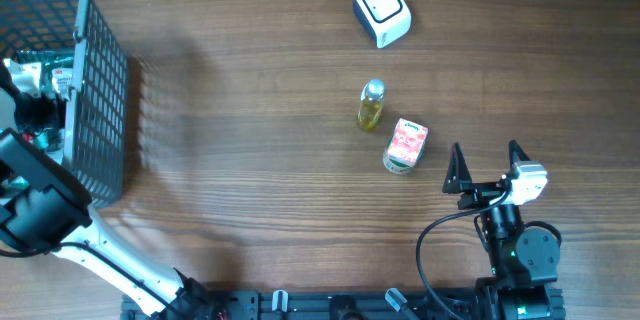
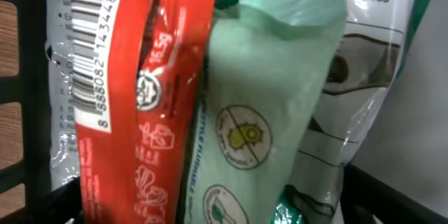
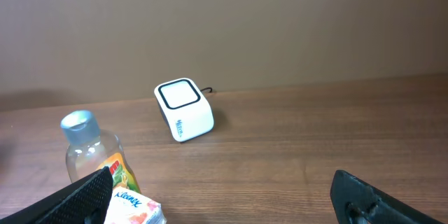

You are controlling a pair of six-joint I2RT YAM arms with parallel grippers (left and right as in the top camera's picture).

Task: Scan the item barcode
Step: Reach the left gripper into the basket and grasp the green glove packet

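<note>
Left claw [image 1: 36, 120]: down inside the basket [image 1: 100, 90]. Its fingers are masked from above, but it is spread almost fully.

Directly before it, very close: red packet [image 2: 126, 112], upright, glossy crinkled foil. A white barcode [image 2: 87, 42] runs lengthwise on the face turned toward the claw. A green packet [image 2: 259, 112] presses against its side, and a clear glove bag [image 2: 364, 63] stands behind both.

Step, as judged: picking an item from the basket. The next move calls for closing on the green packet alone, leaving its red neighbour.

Right claw [image 1: 487, 168]: spread wide, empty, over the table [image 1: 250, 160]. A tissue pack [image 1: 405, 146] lies just ahead, with a small bottle [image 1: 371, 105] past it. The white scanner [image 1: 382, 10] is well beyond, face tilted upward.
</note>
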